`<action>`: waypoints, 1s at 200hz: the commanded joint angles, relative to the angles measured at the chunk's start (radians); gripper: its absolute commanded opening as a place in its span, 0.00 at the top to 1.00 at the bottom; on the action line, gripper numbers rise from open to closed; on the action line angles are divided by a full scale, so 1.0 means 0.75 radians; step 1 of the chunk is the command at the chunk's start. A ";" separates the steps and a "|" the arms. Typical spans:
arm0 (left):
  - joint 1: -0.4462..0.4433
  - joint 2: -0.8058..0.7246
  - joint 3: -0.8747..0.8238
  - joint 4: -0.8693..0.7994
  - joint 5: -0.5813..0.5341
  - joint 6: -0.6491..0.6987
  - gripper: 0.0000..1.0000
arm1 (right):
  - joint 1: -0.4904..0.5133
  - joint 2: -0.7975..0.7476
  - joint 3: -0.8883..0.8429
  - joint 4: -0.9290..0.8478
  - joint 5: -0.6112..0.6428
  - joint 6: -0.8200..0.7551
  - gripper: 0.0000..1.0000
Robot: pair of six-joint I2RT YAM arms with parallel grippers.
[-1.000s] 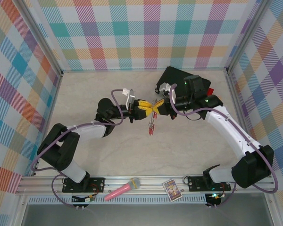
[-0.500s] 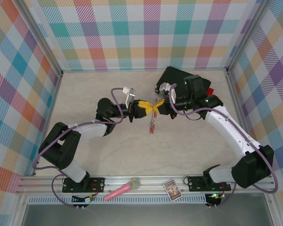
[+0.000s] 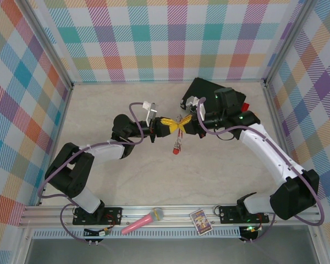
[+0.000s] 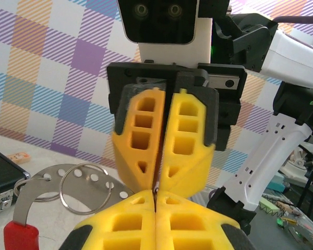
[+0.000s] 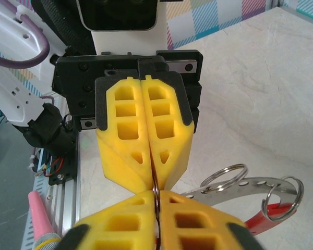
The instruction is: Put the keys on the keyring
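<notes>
Mid-table, my left gripper (image 3: pixel 174 125) and right gripper (image 3: pixel 182 124) meet tip to tip above the surface. Both are shut on the keyring, a thin metal loop seen edge-on (image 5: pixel 155 194) and running between both pairs of yellow fingers. In the left wrist view my left gripper (image 4: pixel 155 198) pinches that edge (image 4: pixel 156 183), with the right gripper's fingers (image 4: pixel 190 140) straight opposite. The keys (image 3: pixel 177 144) hang below the tips as a narrow red and metal bundle. Beside the jaws I see a perforated metal strip (image 4: pixel 52 179), a red end (image 4: pixel 20 238) and split rings (image 5: pixel 224 177).
A black case (image 3: pixel 206 91) lies behind the right arm, with a small red piece (image 3: pixel 245 105) at its right side. A pink microphone (image 3: pixel 143 221) and a small card (image 3: pixel 200 222) rest on the front rail. Plaid walls close in three sides.
My left gripper's jaws have closed on the ring. The hanging keys are still a narrow bundle, its lower end now a compact red blob. Both arms have barely moved.
</notes>
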 commanded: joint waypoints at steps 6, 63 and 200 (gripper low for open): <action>0.007 -0.042 0.006 0.072 -0.042 0.032 1.00 | 0.007 -0.060 -0.009 0.077 0.057 0.058 0.77; -0.024 -0.140 -0.068 0.088 -0.227 0.124 1.00 | 0.005 -0.258 -0.196 0.374 0.226 0.297 0.64; -0.154 -0.215 -0.042 0.097 -0.423 0.190 1.00 | 0.004 -0.350 -0.240 0.514 0.140 0.576 0.69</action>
